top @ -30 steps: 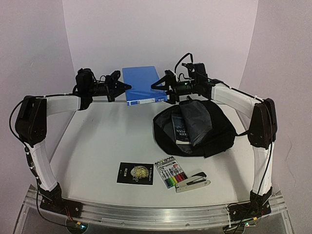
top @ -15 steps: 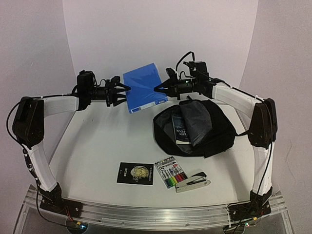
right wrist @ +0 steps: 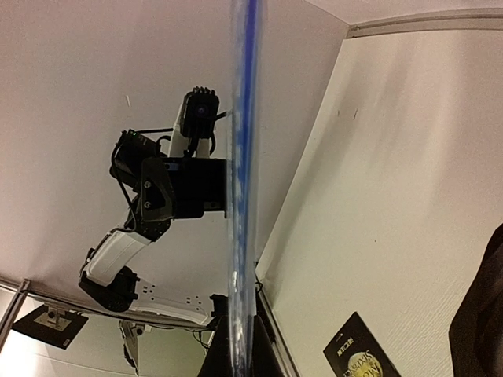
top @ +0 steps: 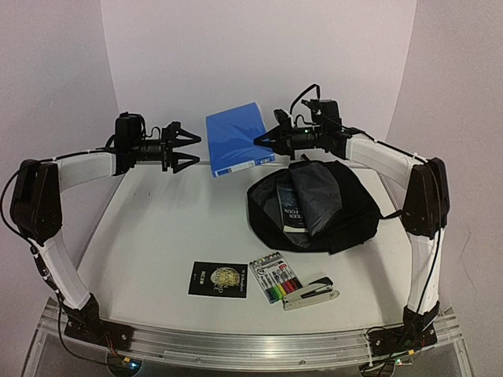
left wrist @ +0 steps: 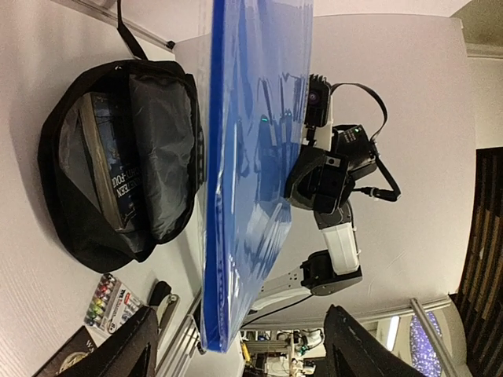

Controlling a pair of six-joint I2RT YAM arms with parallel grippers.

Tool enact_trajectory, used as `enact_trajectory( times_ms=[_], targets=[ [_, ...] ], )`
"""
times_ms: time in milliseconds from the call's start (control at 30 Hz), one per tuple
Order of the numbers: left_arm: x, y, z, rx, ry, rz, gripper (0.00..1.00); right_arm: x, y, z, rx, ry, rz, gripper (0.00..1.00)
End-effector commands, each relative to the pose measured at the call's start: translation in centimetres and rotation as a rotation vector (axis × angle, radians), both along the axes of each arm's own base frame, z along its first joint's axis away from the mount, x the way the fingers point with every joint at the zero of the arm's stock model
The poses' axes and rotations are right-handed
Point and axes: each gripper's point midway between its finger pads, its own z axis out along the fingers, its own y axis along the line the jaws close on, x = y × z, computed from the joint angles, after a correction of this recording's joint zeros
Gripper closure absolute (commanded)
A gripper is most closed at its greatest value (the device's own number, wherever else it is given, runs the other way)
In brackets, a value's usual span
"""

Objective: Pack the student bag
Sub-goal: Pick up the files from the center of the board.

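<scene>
Behind the student bag point(top: 357, 208), your right gripper point(top: 261, 140) clamps the blue folder point(top: 238, 135) aloft; your left gripper point(top: 194, 150) gapes, seemingly clear of it. Next: lower it into the open bag.

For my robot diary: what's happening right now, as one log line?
left gripper: open, apart from blue folder | right gripper: shut on blue folder | student bag: open, book inside

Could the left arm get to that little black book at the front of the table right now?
Probably yes: the left gripper is open and empty, and the black book lies uncovered near that arm's base, with nothing between.
</scene>
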Motion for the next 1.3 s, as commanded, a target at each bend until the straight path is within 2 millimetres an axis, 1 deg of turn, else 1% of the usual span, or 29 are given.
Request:
enact_trajectory(
  times_ms=[0,167,233,300,333,400,433,467,500,533,567,600,633,700,767,833,900,1000,1100,1267],
  targets=[
    [-0.2,-1.8,1.5,-0.074,-0.068,-0.078,0.32,-2.7,0.4,5.1,0.091,-0.09,0.06,1.0],
    [0.1,-3.4,1.2,-0.078,-0.063,-0.108,0.36,-3.7,1.2,5.2,0.109,-0.075,0.096,1.0],
    [0.3,-3.6,1.1,-0.081,-0.059,-0.104,0.42,-3.8,1.3,5.1,0.11,-0.071,0.1,1.0],
    [0.3,-3.6,1.1,-0.089,-0.06,-0.103,0.59,-3.8,1.3,4.8,0.107,-0.066,0.098,1.0],
    [0.3,-3.6,1.2,-0.096,-0.063,-0.104,0.69,-3.8,1.3,4.5,0.104,-0.061,0.094,1.0],
    [0.0,-3.5,1.4,-0.108,-0.071,-0.103,0.86,-3.6,1.3,3.8,0.093,-0.051,0.083,1.0],
    [-0.1,-3.5,1.4,-0.111,-0.074,-0.103,0.95,-3.4,1.3,3.3,0.084,-0.051,0.073,0.99],
    [-0.1,-3.4,1.4,-0.112,-0.07,-0.1,0.99,-2.9,1.1,2.7,0.067,-0.055,0.05,0.93],
    [-0.1,-3.4,1.3,-0.111,-0.066,-0.096,1.0,-2.0,0.5,1.5,0.025,-0.053,0.005,0.84],
    [0.0,-3.3,1.0,-0.109,-0.06,-0.091,1.0,-1.0,-0.3,-0.3,-0.054,-0.055,-0.055,0.72],
    [0.0,-3.2,0.8,-0.105,-0.051,-0.085,1.0,-0.2,-1.5,-2.2,-0.158,-0.074,-0.11,0.59],
    [0.1,-3.1,0.4,-0.099,-0.039,-0.08,1.0,0.8,-3.1,-4.0,-0.277,-0.111,-0.176,0.46],
    [0.1,-3.0,0.1,-0.093,-0.028,-0.074,1.0,1.5,-4.7,-5.3,-0.392,-0.158,-0.227,0.42],
    [0.3,-2.6,-0.2,-0.086,-0.024,-0.054,1.0,3.3,-7.7,-6.4,-0.592,-0.262,-0.343,0.42],
    [0.5,-2.1,-0.5,-0.075,-0.019,-0.031,1.0,4.4,-10.3,-7.3,-0.755,-0.328,-0.415,0.42],
    [0.6,-1.9,-0.9,-0.061,-0.015,-0.016,1.0,4.9,-12.2,-8.5,-0.882,-0.376,-0.445,0.4],
    [0.7,-1.9,-1.3,-0.048,-0.011,-0.01,1.0,4.6,-13.0,-10.2,-0.986,-0.409,-0.425,0.41],
    [0.9,-1.9,-1.7,-0.047,-0.005,-0.011,1.0,3.9,-13.8,-12.2,-1.102,-0.436,-0.407,0.42],
    [0.8,-1.9,-1.8,-0.053,-0.008,-0.005,1.0,3.1,-13.9,-13.7,-1.195,-0.469,-0.384,0.41],
    [0.9,-1.8,-2.5,-0.049,0.001,0.012,1.0,2.9,-14.0,-15.8,-1.346,-0.523,-0.382,0.32]
  ],
)
